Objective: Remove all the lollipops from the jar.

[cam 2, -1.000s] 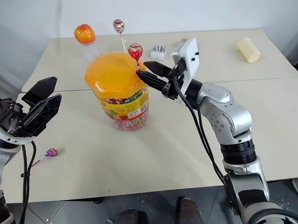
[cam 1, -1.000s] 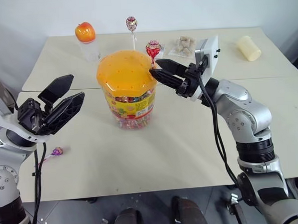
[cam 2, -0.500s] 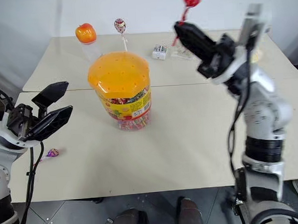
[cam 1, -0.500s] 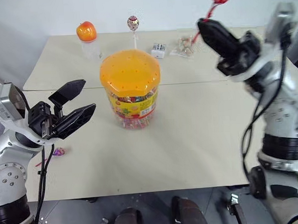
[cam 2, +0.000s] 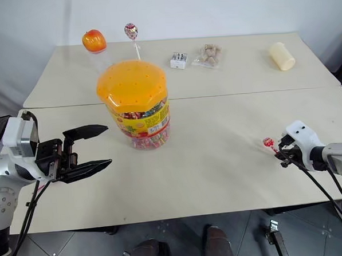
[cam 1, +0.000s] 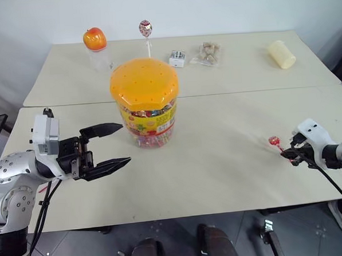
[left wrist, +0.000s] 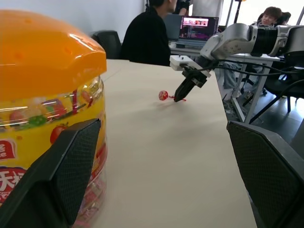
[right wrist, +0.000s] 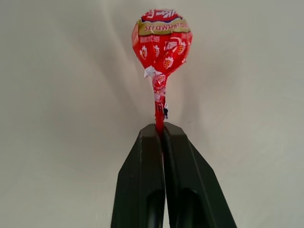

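Lollipop [right wrist: 162,42] pinched in my right gripper [right wrist: 163,130] is down at the table now, one pink left on the jar [cam 1: 146,100], left gripper [cam 1: 116,146] wide open, empty.

Bright, even light (soft shadows)

The right pincer [right wrist: 161,130] carried the red lollipop [right wrist: 161,42] down to the table [cam 1: 219,171].

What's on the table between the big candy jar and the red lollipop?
Nothing. In the left eye view, bare tabletop runs from the jar to the red lollipop, held by the right tool.
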